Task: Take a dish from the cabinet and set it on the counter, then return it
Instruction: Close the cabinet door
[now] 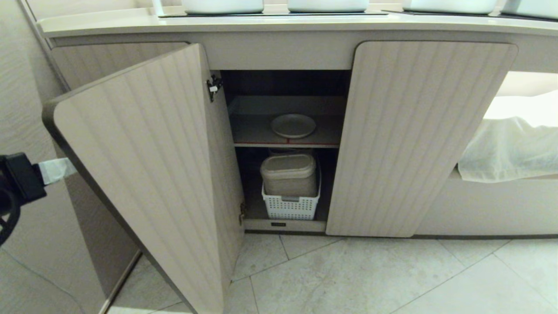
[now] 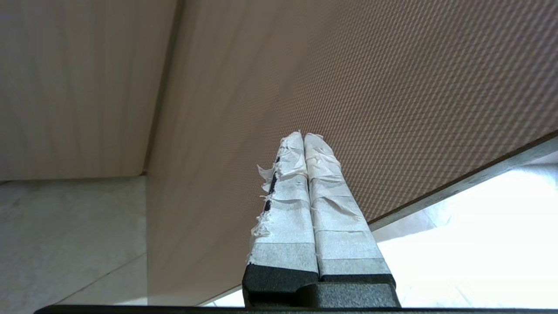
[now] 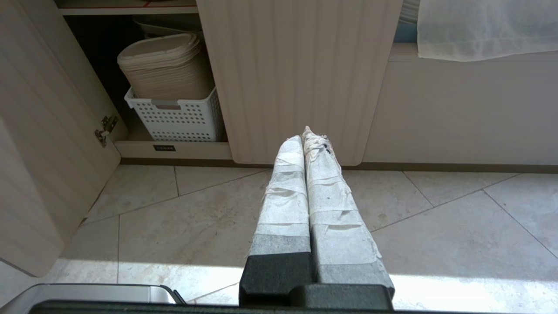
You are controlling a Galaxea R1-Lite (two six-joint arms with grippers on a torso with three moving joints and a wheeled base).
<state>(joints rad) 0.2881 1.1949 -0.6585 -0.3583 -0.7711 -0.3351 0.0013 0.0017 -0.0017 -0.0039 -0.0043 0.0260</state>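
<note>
The dish (image 1: 293,125) lies on the cabinet's red-edged shelf (image 1: 248,131); a white basket (image 1: 290,207) sits below.

- Floor (image 3: 174,205) — pale marbled stone tiles with thin diagonal grout lines, spreading under and ahead of the right gripper (image 3: 305,134).
- Light: a bright sun band lies across the tiles beneath that gripper's base; the tiles past its tips are in shade.
- Low beige ledge (image 3: 457,109) ahead and to the right of the same gripper, with a white cloth (image 3: 479,30) draped over its top edge.
- Wall (image 1: 17,87) — textured beige, above the left gripper (image 1: 56,170).
</note>
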